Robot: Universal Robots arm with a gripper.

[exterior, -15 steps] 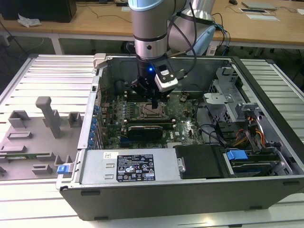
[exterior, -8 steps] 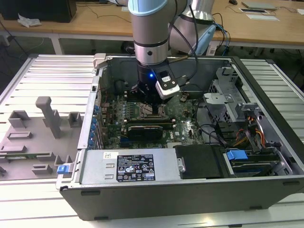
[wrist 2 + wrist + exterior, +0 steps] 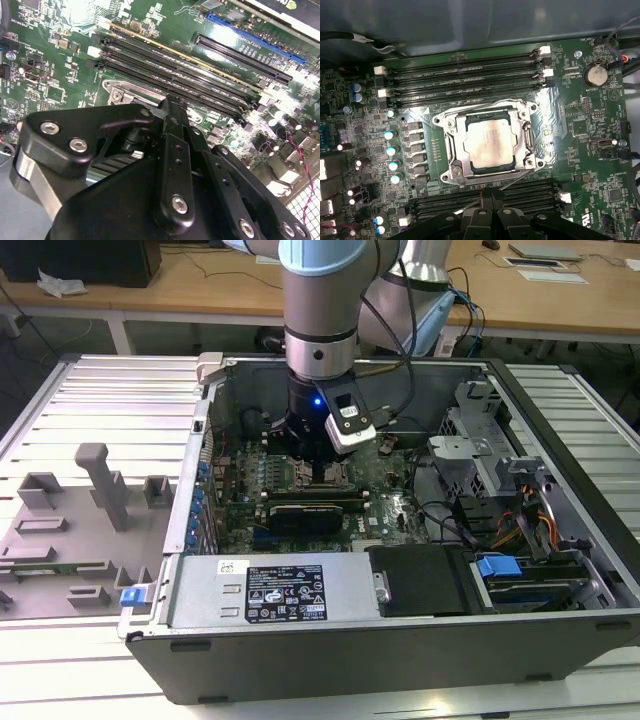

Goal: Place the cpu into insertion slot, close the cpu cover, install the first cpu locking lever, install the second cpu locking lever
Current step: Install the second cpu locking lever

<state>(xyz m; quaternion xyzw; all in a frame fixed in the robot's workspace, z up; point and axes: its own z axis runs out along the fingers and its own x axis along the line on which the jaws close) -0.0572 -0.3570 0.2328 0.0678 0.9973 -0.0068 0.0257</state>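
- The chip (image 3: 489, 141) is sitting flat in the socket (image 3: 451, 150) on the green board (image 3: 580, 150), and the metal cover (image 3: 527, 131) is lying down around it, its window framing the pale top.
- The gripper (image 3: 490, 196) is hanging at the six o'clock edge of the socket in the first wrist view, its fingers (image 3: 172, 120) pressed together and holding nothing.
- A thin wire lever (image 3: 512, 181) is running along that same six o'clock edge, just beside the fingertips (whether it is hooked I cannot tell).
- Judging by this, placing and covering are looking done, and the lever stage is in hand.
- The next move is calling for a sideways push and downward press on the wire without scraping the memory slots (image 3: 465, 82) nearby.
- In the exterior view, the arm (image 3: 318, 310) is reaching down into the open computer case (image 3: 400, 640).
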